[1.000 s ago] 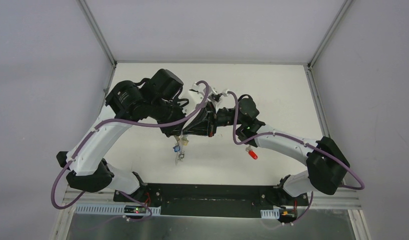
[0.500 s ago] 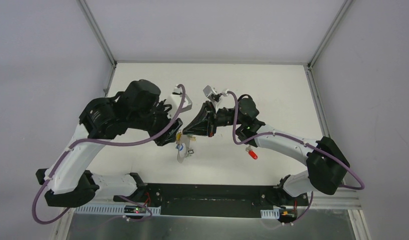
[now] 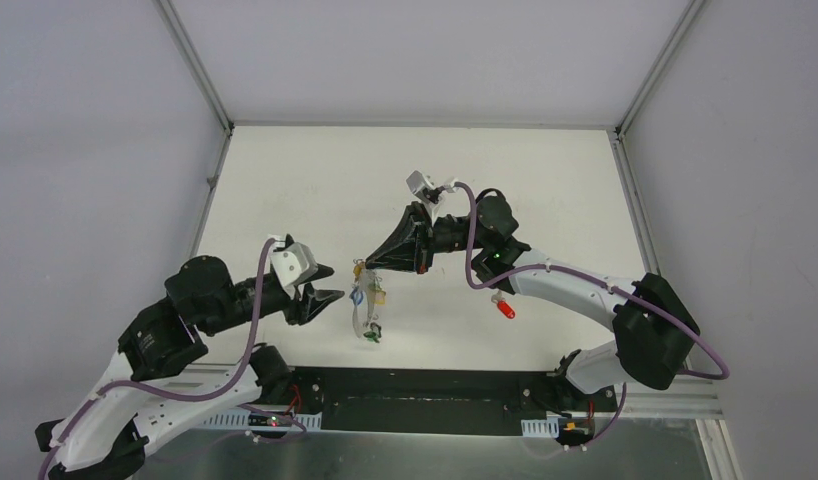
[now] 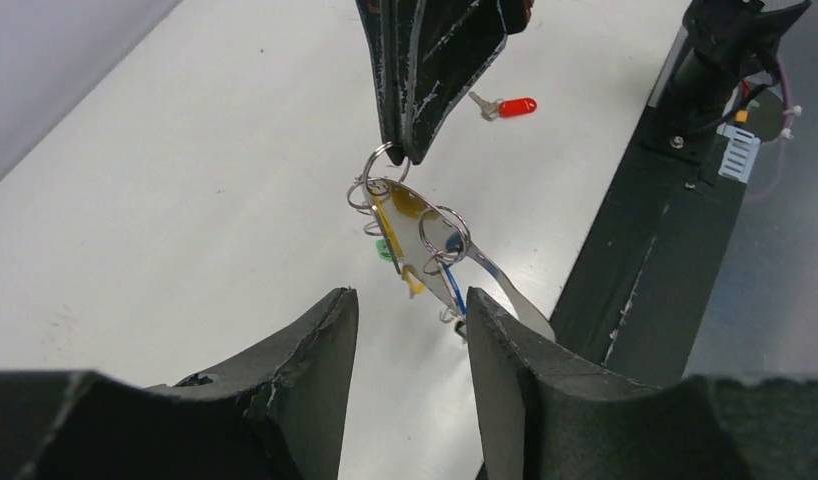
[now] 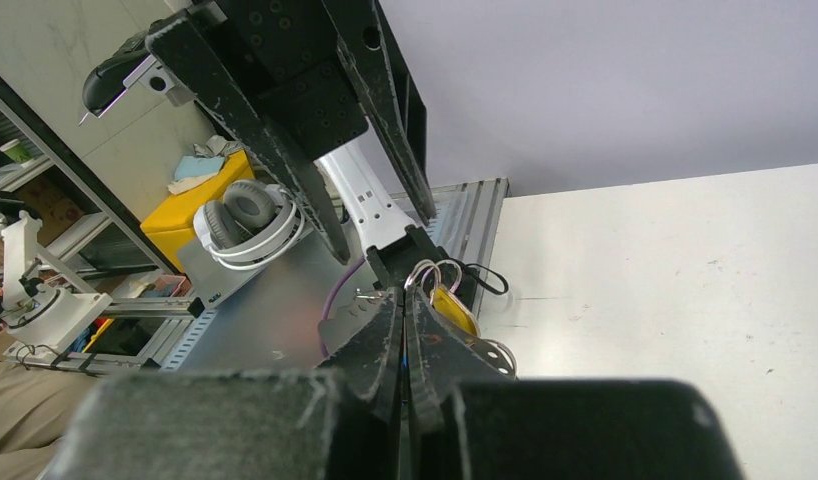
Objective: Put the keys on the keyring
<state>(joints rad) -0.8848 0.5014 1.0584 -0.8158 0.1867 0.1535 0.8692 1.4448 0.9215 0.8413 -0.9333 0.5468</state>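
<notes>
Table [image 3: 285, 180]: white and bare apart from 1 loose key; both arms work over its near half.
Right gripper [image 3: 373, 264]: I read its 2 fingers as pressed fully together, pinching the top of the keyring, apparently on a small wire loop there, so the bundle hangs below it above the table.
Left gripper [image 3: 330, 283]: about half open, nothing between the fingers, pointing at the hanging bundle from just beside it without touching.
Keyring [image 4: 513, 303]: the grey flat band slants down from the right gripper's tip, between the 2 grippers.
Keys on the ring [image 4: 409, 203]: I count at least 3 coloured heads on it, yellow, green and blue, each on its own small split ring.
Red key [image 3: 505, 308]: flat on the table under the right forearm, well apart from the ring.
Step in hand: my judgement is the work on the hanging keyring is still going on.
Next move: the free left gripper has to close on the hanging keyring next to the right gripper's tip.
Containers: none on the table.
</notes>
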